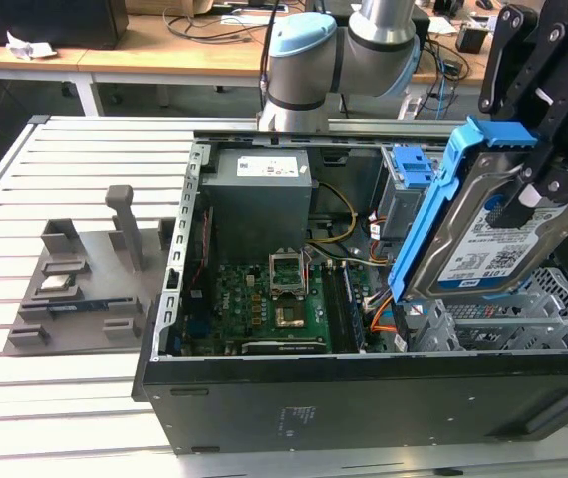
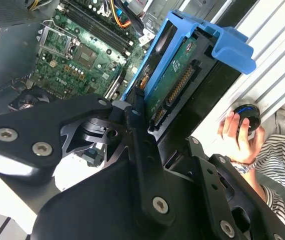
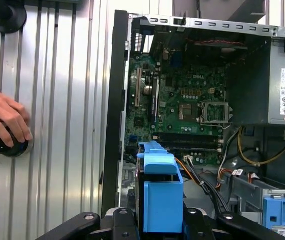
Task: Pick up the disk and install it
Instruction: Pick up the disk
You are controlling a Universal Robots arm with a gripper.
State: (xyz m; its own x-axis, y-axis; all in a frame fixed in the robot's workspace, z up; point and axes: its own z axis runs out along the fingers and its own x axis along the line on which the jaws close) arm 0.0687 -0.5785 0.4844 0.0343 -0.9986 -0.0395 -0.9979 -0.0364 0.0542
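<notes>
The disk [image 1: 493, 249], a silver-grey drive with a white-and-blue label in a bright blue bracket, hangs tilted over the open computer case [image 1: 364, 398] at the exterior view's right. My black gripper [image 1: 538, 189] is shut on it from above, near its upper edge. In the second wrist view the disk [image 2: 175, 80] shows its green circuit board and connector, with the gripper [image 2: 142, 107] clamped on its near end. In the first wrist view the bracket end of the disk [image 3: 161, 200] stands between the fingers [image 3: 125, 220], above the case's interior.
Inside the case lie a motherboard [image 1: 274, 299], a grey power-supply box [image 1: 264, 194], a blue latch [image 1: 411, 169] and a silver drive cage [image 1: 523, 319]. A grey fixture [image 1: 85, 279] sits on the slatted table. A person's hand [image 2: 237, 132] rests on a black knob beside the case.
</notes>
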